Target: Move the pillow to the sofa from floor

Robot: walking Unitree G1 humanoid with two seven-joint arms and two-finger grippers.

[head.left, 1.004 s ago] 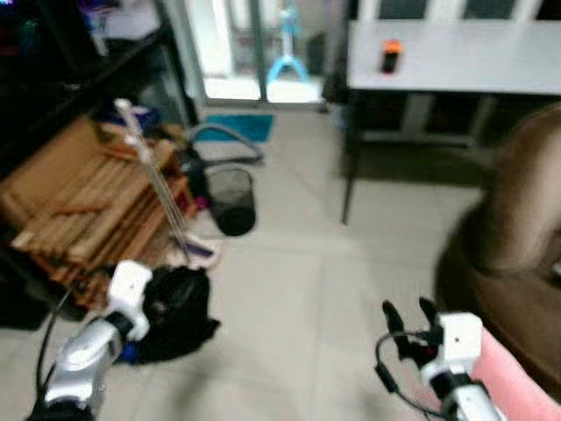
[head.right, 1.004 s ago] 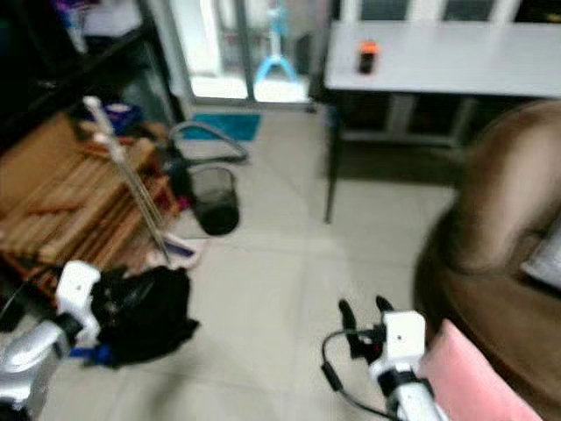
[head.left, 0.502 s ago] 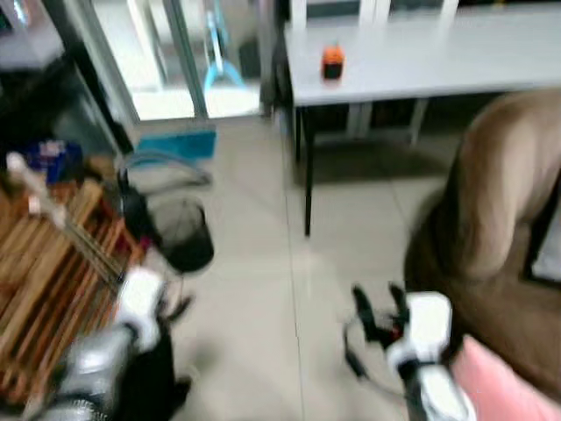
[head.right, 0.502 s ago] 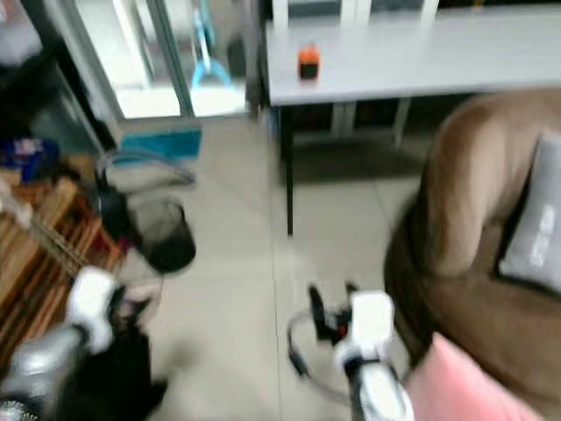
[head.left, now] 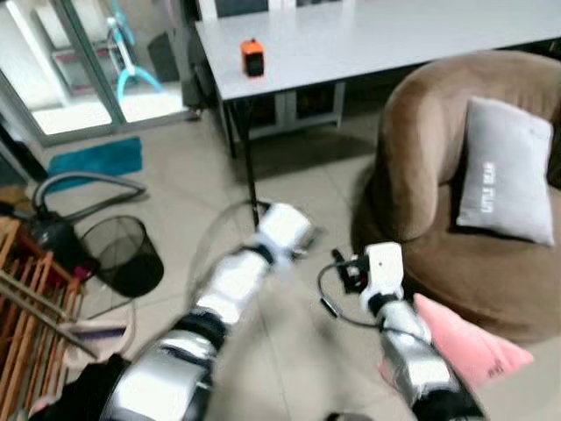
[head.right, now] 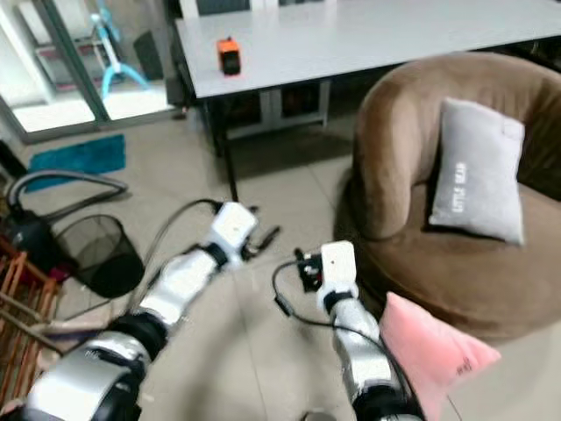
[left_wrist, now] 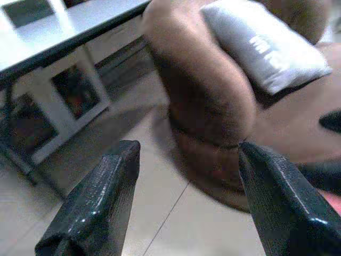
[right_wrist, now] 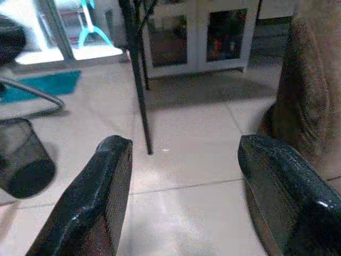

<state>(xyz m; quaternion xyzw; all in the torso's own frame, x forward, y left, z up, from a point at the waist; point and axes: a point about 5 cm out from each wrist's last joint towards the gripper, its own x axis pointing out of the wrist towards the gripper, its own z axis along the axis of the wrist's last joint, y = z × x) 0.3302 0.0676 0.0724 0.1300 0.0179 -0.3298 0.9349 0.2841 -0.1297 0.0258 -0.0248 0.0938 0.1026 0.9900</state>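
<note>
zero progress: soft pink square pillow point(head.left: 469, 342) on floor point(head.left: 175, 202) near right, touching round brown sofa point(head.left: 421, 175). left pincer point(left_wrist: 184, 205) and right pincer point(right_wrist: 186, 200) wide, empty. grasp and lift remain.

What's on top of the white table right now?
An orange and black box stands near the corner of the white table. The far end runs out of frame, so anything there is unseen.

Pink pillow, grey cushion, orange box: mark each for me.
pink pillow point(head.right: 434, 351), right eye view, middle of its face.
grey cushion point(head.left: 507, 171), left eye view, centre of its front.
orange box point(head.left: 252, 58), left eye view, its front side.
</note>
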